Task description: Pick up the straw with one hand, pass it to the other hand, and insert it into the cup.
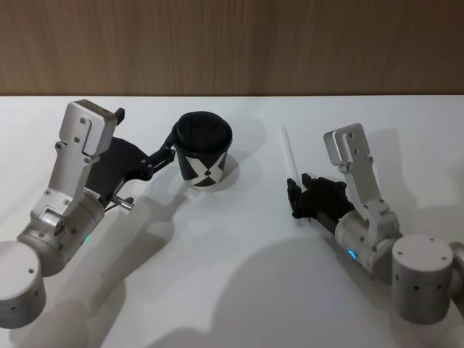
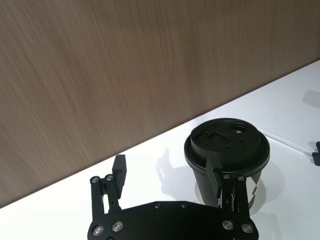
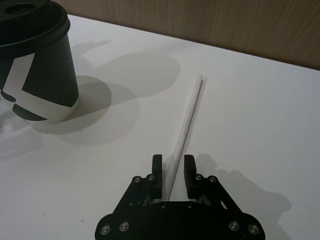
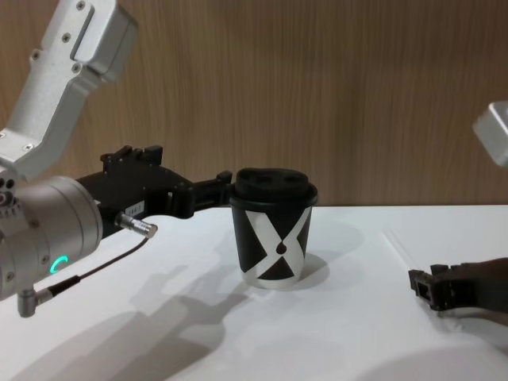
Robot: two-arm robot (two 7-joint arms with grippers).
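The black cup (image 1: 204, 148) with a white X and a domed lid stands upright at the table's middle back. My left gripper (image 1: 171, 145) is open at the cup's left side; one finger (image 2: 215, 177) lies against the cup wall (image 2: 227, 150) just under the lid, and the other finger (image 2: 119, 172) is clear of it. The thin white straw (image 1: 289, 152) lies flat on the table to the right of the cup. My right gripper (image 1: 295, 196) is low at the straw's near end, open, with the straw (image 3: 190, 115) running between its two fingers (image 3: 157, 170).
The white table (image 1: 232, 275) has free room in front of the cup and between the arms. A wood-panelled wall (image 1: 232, 43) runs along the table's back edge. In the chest view the cup (image 4: 274, 230) stands between the left gripper (image 4: 226, 178) and the right gripper (image 4: 425, 287).
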